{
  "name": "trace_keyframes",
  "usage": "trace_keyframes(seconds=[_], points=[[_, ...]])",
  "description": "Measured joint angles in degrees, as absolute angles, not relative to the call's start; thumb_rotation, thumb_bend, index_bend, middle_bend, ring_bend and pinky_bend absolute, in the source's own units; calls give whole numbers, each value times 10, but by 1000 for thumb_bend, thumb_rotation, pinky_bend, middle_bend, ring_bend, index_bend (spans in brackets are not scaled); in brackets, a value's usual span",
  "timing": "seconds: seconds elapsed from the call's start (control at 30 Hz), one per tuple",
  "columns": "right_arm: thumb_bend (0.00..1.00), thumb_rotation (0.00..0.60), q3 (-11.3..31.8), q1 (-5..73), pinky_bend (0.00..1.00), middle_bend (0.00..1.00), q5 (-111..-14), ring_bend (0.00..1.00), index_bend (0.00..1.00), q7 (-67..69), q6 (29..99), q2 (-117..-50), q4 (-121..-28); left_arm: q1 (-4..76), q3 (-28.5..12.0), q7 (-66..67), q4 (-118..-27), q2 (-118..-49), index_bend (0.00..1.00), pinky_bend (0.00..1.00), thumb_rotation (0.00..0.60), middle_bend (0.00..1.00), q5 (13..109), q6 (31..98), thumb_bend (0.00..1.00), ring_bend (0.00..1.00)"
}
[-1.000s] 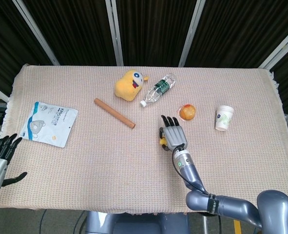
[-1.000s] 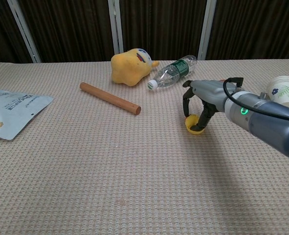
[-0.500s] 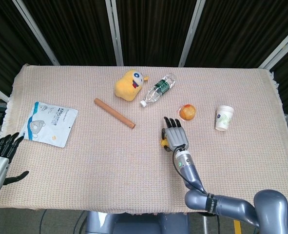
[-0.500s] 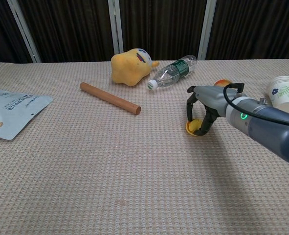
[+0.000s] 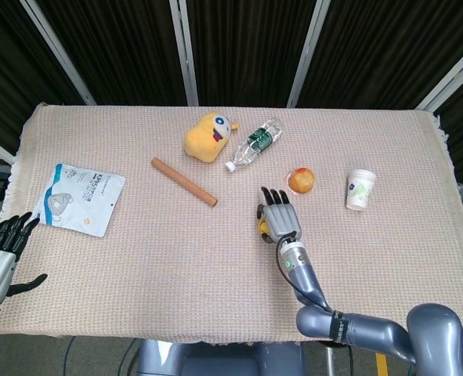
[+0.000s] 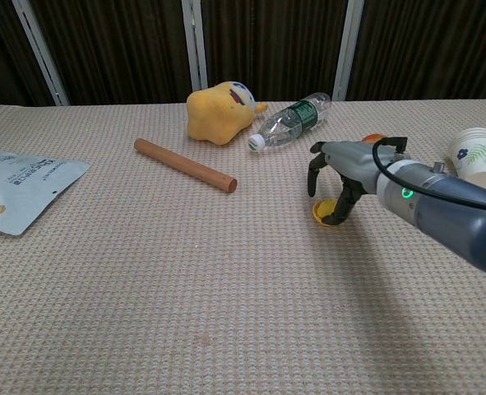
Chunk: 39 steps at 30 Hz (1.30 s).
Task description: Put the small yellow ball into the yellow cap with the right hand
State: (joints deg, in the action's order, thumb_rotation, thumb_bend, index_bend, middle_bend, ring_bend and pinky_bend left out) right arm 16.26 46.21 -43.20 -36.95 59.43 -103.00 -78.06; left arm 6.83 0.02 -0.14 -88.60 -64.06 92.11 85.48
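The yellow cap (image 6: 325, 212) lies on the woven tablecloth just right of centre; in the head view only its edge (image 5: 262, 228) peeks out beside the hand. My right hand (image 6: 343, 174) (image 5: 280, 218) arches over the cap, fingers pointing down and apart. The thumb (image 6: 339, 211) touches the cap's right side and the index finger hangs clear above its left side. Nothing shows between thumb and fingers. I cannot make out the small yellow ball apart from the yellow of the cap. My left hand (image 5: 0, 252) is off the table's near left corner, fingers spread, holding nothing.
An orange ball (image 5: 301, 180) and a paper cup (image 5: 360, 189) lie right of the hand. Behind it are a water bottle (image 5: 253, 143) and a yellow plush toy (image 5: 207, 135). A brown rod (image 5: 184, 182) and a mask packet (image 5: 78, 198) lie to the left.
The right hand shifted slightly over the cap, and its index finger has lifted away from the cap's left side. The left hand has hardly moved.
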Motion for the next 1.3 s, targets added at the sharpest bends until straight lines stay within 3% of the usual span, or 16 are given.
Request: trace_keyframes(seconds=[0.13,0.33,0.63,1.03,1.3], points=[[175,600,161,463,0,0,-437,0,350,-367,593,-1026,-784,68,0,-1,-886,-641,0,96,600,0,921,856,0,0],[3,600,152,464,0,0,-438,0,219,-378,592,-1014,-791,68,0,1,-885,-641,0,96,600,0,920,857,0,0],[0,600,126,452,0,0,-449,0,8,-427,615,-924,-877,66,1,5,-882,-642,0,102,600,0,915,855,0,0],[0,600,60,347,0,0,-583,0,0,-394,732,-703,-1018,67,3,31,-889,-640,0,103,600,0,912,847,0,0],[0,600,12,261,0,0,-669,0,0,-276,794,-651,-997,68,1,51,-900,-639,0,102,600,0,901,839,0,0]])
